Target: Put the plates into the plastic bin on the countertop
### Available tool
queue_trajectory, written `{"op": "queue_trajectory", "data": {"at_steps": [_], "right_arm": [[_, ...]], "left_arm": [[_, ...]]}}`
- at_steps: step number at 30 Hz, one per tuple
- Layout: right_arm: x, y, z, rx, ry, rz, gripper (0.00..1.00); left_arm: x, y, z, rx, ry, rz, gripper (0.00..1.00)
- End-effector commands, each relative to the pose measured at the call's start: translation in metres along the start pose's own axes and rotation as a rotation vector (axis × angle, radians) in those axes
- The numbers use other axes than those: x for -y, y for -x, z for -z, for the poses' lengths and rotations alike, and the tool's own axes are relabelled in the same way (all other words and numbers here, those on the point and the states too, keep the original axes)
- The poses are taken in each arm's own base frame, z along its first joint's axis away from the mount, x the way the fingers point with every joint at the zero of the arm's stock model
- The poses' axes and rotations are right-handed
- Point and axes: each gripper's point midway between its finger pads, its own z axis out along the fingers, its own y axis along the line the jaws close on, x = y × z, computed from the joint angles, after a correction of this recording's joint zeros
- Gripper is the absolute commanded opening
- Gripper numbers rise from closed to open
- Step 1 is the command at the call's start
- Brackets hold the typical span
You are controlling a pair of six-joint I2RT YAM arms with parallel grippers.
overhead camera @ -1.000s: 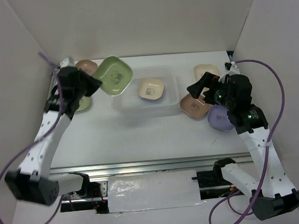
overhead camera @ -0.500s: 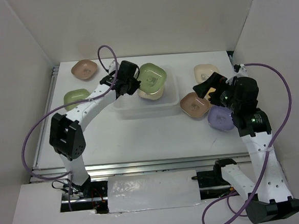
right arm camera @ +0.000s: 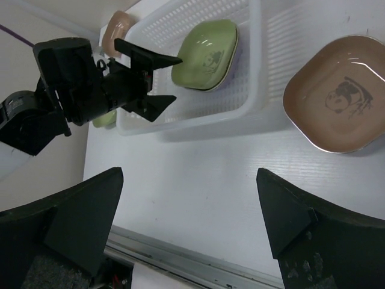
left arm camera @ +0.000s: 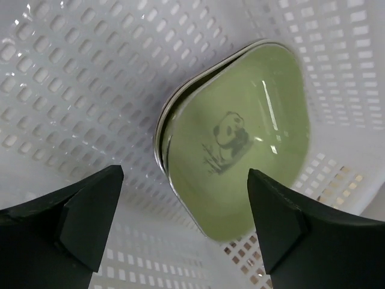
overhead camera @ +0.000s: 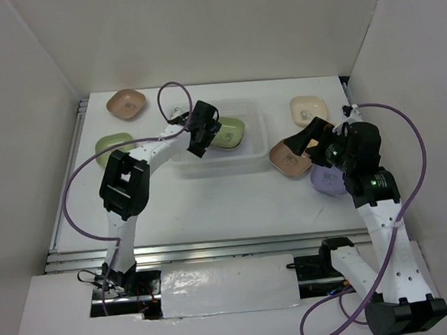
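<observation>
My left claw [left arm camera: 183, 173] hangs released over the plastic bin [overhead camera: 180, 154], jaws wide and gripping nothing. Inside the bin lies a green plate [left arm camera: 240, 144], nested on a paler plate [left arm camera: 162, 126] whose rim shows beneath it; both sit in the bin's right half. My right claw [right arm camera: 189, 174] is spread open too, empty, above the countertop [overhead camera: 211, 207] right of the bin, by a brownish-pink plate [overhead camera: 288, 157]. Further right of the bin lie a purple plate [overhead camera: 324, 183] and a cream plate [overhead camera: 309, 109]. Left of the bin are a second green plate [overhead camera: 115, 148] and a pink plate [overhead camera: 125, 104].
</observation>
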Motion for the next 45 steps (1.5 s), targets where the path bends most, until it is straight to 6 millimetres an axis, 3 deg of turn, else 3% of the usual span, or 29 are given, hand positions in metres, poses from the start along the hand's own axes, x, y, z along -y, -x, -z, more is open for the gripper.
{"op": "queue_trajectory", "data": {"at_steps": [1, 4, 5, 8, 10, 11, 12, 13, 14, 16, 17, 19, 20, 25, 29, 30, 38, 41, 43, 45], "right_arm": [[-0.013, 0.008, 0.000, 0.021, 0.073, 0.040, 1.00], [-0.014, 0.007, -0.003, 0.009, 0.085, 0.047, 1.00], [-0.015, 0.007, -0.003, 0.009, 0.090, 0.047, 1.00], [-0.016, 0.006, -0.006, 0.004, 0.102, 0.045, 1.00], [-0.015, 0.003, -0.007, 0.000, 0.103, 0.040, 1.00], [-0.017, 0.003, -0.006, 0.003, 0.112, 0.044, 1.00], [-0.016, 0.001, -0.007, -0.004, 0.113, 0.040, 1.00], [-0.017, 0.000, -0.008, -0.008, 0.118, 0.041, 1.00], [-0.017, -0.002, -0.008, -0.013, 0.123, 0.041, 1.00], [-0.019, -0.004, -0.009, -0.019, 0.137, 0.040, 1.00], [-0.021, -0.006, -0.011, -0.026, 0.155, 0.042, 1.00], [-0.025, -0.007, -0.012, -0.033, 0.179, 0.036, 1.00], [-0.026, -0.010, -0.013, -0.042, 0.183, 0.033, 1.00], [-0.029, -0.017, -0.019, -0.059, 0.198, 0.026, 1.00], [-0.031, -0.024, -0.020, -0.077, 0.197, 0.034, 1.00], [-0.031, -0.024, -0.020, -0.076, 0.195, 0.035, 1.00], [-0.031, -0.028, -0.026, -0.093, 0.195, 0.035, 1.00], [-0.031, -0.028, -0.027, -0.093, 0.191, 0.038, 1.00], [-0.031, -0.027, -0.027, -0.088, 0.181, 0.039, 1.00], [-0.030, -0.026, -0.028, -0.087, 0.176, 0.039, 1.00]], "left_arm": [[0.052, 0.021, 0.043, 0.032, -0.192, 0.042, 0.99], [0.065, 0.028, 0.083, 0.076, -0.265, -0.029, 0.99], [0.068, 0.036, 0.108, 0.098, -0.300, -0.062, 0.99], [0.051, 0.065, 0.151, 0.190, -0.299, -0.085, 0.99], [0.025, 0.100, 0.173, 0.264, -0.267, -0.063, 0.99], [0.013, 0.116, 0.178, 0.288, -0.245, -0.050, 0.99], [-0.006, 0.144, 0.175, 0.328, -0.201, -0.015, 0.99], [-0.026, 0.156, 0.180, 0.325, -0.179, -0.001, 0.99], [-0.047, 0.193, 0.177, 0.365, -0.141, 0.042, 0.99], [-0.073, 0.215, 0.170, 0.340, -0.120, 0.032, 0.99], [-0.095, 0.248, 0.166, 0.372, -0.073, 0.086, 0.99], [-0.119, 0.273, 0.154, 0.370, 0.009, 0.101, 0.99], [-0.141, 0.285, 0.148, 0.348, 0.067, 0.139, 0.99], [-0.204, 0.302, 0.090, 0.193, 0.204, 0.307, 0.99], [-0.231, 0.302, 0.047, 0.116, 0.220, 0.382, 0.99], [-0.242, 0.295, 0.031, 0.068, 0.246, 0.405, 0.99], [-0.281, 0.268, -0.020, -0.008, 0.348, 0.442, 0.94], [-0.290, 0.260, -0.034, -0.029, 0.369, 0.438, 0.77], [-0.294, 0.255, -0.035, -0.042, 0.383, 0.437, 0.45], [-0.296, 0.252, -0.027, -0.040, 0.384, 0.444, 0.01]]}}
